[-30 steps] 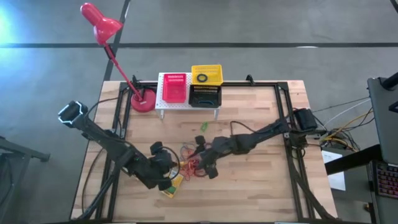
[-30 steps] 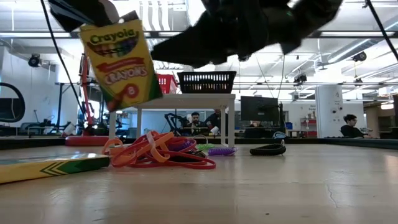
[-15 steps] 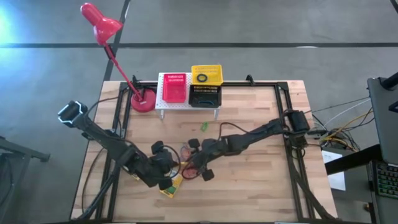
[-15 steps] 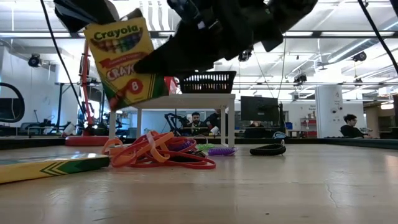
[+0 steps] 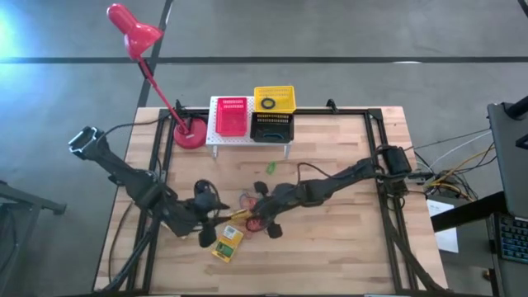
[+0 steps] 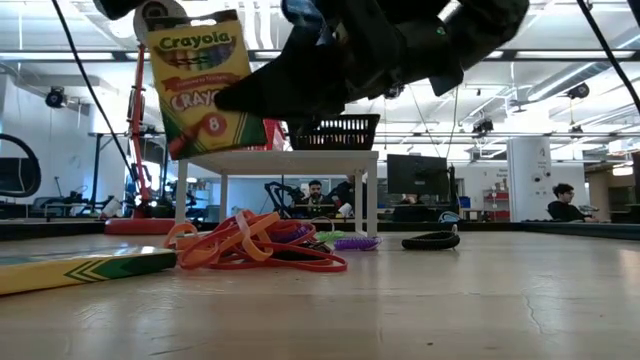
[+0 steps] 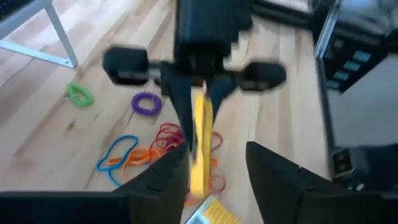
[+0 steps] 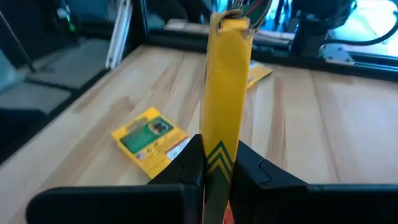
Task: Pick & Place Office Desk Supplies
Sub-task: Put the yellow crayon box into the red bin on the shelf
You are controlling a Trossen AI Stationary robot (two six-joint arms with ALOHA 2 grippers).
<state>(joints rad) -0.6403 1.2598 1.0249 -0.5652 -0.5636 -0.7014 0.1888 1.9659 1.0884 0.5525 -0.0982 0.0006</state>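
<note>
A yellow-and-green crayon box (image 6: 205,85) hangs in the air above the table's middle, with my right gripper (image 8: 219,163) shut on it. My left gripper (image 7: 216,155) is open: its fingers stand wide on either side of the box's narrow edge (image 7: 200,140) and do not touch it. In the high view the left gripper (image 5: 213,227) is just left of the box (image 5: 238,216), and the right gripper (image 5: 257,217) is just right of it. A second box (image 5: 227,244) lies flat on the table below them. My right gripper pinches the crayon box's two wide faces (image 8: 219,158) between its two fingers, at the box's lower right edge (image 6: 262,128). The fingers (image 6: 290,85) come from the table's right, nearly level. The box is lifted clear of the table and stands almost upright, slightly tilted.
Orange-red rubber bands (image 6: 260,250) lie in a heap beside a purple ring (image 7: 146,102), a green ring (image 5: 270,167) and a black ring (image 6: 430,240). Another flat box (image 6: 80,270) lies at the near left. Red (image 5: 232,115), yellow (image 5: 274,99) and black (image 5: 272,128) baskets sit on the white rack, next to the red lamp (image 5: 132,33).
My right gripper has shut on the lifted crayon box. My left gripper has opened, let the box go, and drawn back a little toward the left edge. The box stays in the air, now more upright.
</note>
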